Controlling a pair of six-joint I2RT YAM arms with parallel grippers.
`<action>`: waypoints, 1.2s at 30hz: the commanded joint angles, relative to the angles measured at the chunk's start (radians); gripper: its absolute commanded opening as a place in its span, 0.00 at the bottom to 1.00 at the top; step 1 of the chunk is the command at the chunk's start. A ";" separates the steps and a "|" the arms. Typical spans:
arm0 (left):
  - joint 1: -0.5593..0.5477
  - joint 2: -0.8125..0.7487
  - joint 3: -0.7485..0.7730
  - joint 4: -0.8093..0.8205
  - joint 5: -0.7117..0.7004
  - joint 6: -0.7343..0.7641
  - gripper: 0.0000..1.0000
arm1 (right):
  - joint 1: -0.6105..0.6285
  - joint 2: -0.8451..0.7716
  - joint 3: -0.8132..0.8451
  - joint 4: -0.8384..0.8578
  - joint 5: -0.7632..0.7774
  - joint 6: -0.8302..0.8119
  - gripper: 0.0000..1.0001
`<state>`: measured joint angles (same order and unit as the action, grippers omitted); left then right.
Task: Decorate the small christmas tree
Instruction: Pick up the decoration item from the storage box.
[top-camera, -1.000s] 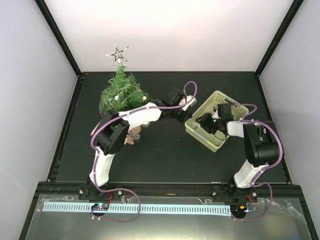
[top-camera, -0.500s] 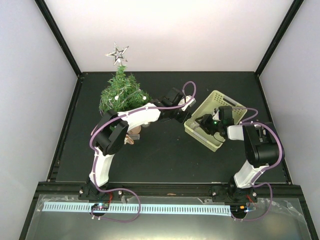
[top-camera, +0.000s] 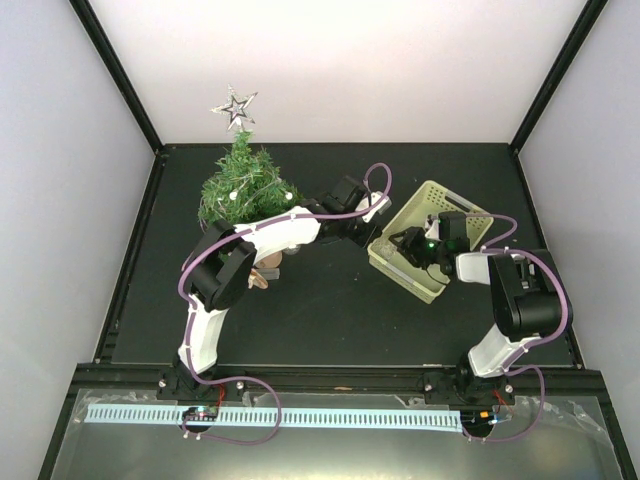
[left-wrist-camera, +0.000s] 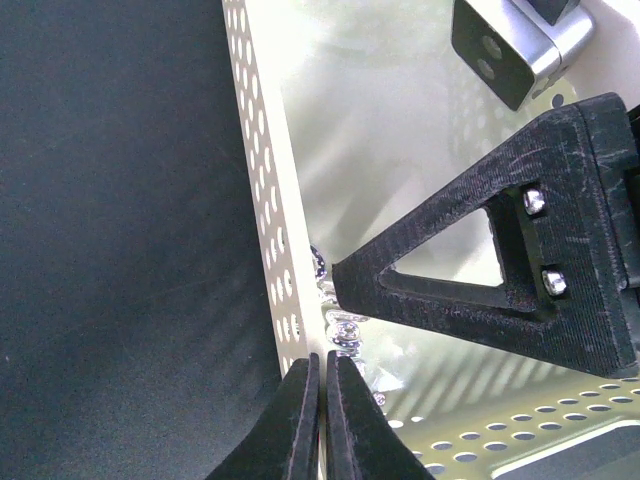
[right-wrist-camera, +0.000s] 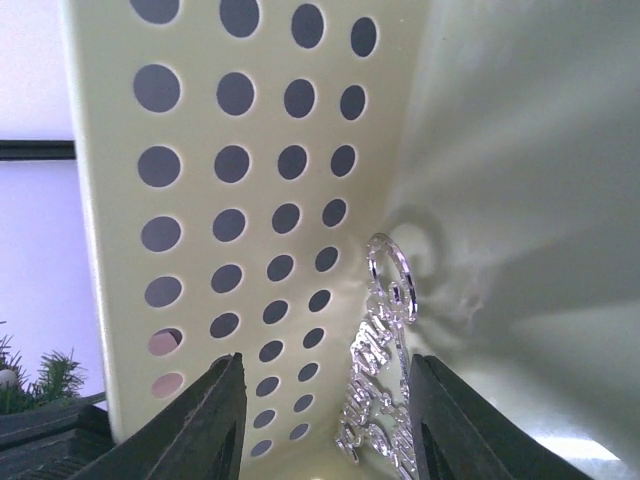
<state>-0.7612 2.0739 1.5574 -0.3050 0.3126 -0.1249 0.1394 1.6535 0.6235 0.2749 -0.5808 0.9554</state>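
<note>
The small christmas tree stands at the table's back left, with a silver star on top and small white beads on its needles. A pale yellow perforated basket sits right of centre. My left gripper is shut, its tips meeting at the basket's left wall; whether they pinch the rim I cannot tell. My right gripper is open inside the basket. A silver glittery ornament with a ring stands between its fingers, close to the right finger.
Small wood-coloured pieces lie under the left arm's elbow. Black frame posts and pale walls close in the dark table on three sides. The right gripper's black finger crosses the left wrist view above the basket floor.
My right gripper has risen slightly inside the basket. The left arm and the tree have not moved.
</note>
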 joint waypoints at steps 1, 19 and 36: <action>-0.018 -0.006 -0.031 -0.057 0.018 -0.003 0.02 | 0.019 -0.019 -0.020 0.033 -0.079 -0.007 0.46; -0.018 -0.019 -0.037 -0.064 0.010 0.000 0.03 | 0.012 0.052 -0.023 0.007 -0.074 -0.054 0.38; -0.018 -0.026 -0.041 -0.067 0.003 0.004 0.03 | 0.002 0.046 0.029 -0.117 0.076 -0.225 0.01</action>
<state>-0.7631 2.0609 1.5398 -0.3035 0.3126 -0.1272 0.1444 1.6970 0.6598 0.1349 -0.5243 0.7532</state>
